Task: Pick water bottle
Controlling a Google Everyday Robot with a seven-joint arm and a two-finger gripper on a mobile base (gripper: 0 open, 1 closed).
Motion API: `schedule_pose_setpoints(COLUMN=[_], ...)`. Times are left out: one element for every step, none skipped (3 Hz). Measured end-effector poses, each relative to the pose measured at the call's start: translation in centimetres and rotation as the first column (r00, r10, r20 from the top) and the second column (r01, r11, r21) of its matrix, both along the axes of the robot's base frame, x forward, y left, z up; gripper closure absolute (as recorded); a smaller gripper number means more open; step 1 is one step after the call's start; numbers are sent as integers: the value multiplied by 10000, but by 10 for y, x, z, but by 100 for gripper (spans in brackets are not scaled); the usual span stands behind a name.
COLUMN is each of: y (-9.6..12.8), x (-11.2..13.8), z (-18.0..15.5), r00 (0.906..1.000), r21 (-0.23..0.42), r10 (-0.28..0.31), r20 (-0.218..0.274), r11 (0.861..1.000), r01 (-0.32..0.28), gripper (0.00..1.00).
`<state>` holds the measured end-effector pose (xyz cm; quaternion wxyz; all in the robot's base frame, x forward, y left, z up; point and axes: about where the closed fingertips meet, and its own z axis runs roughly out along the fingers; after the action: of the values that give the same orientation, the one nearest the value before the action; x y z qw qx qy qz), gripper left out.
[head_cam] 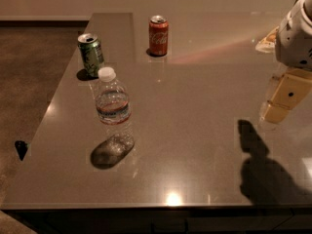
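Note:
The water bottle (113, 109) stands upright on the grey table (195, 145), left of the middle. It is clear and ribbed, with a white cap and a red, white and blue label band. My gripper (282, 101) hangs at the right edge of the view, well to the right of the bottle and above the table. Its cream-coloured finger (285, 99) shows below the white wrist housing (295, 35). Nothing is seen in it.
A green can (91, 54) stands behind the bottle near the table's left edge. A red cola can (158, 35) stands further back. The table's left edge drops to brown carpet (29, 72). The gripper's shadow (263, 165) lies at the front right.

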<state>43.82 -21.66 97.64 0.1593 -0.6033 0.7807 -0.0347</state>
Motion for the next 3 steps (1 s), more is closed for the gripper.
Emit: schedule_pose_setpoints(y=[0,8,22], x=[0,0,-7], z=[0,-4,-17], r00=[10000,9987,9852], r21=[0,269,805], r10=[0,489,1583], r20=[2,-167,-660], r11=[10000,9985,9850], r01=[0,-484,-1528], gripper=[0,0,0])
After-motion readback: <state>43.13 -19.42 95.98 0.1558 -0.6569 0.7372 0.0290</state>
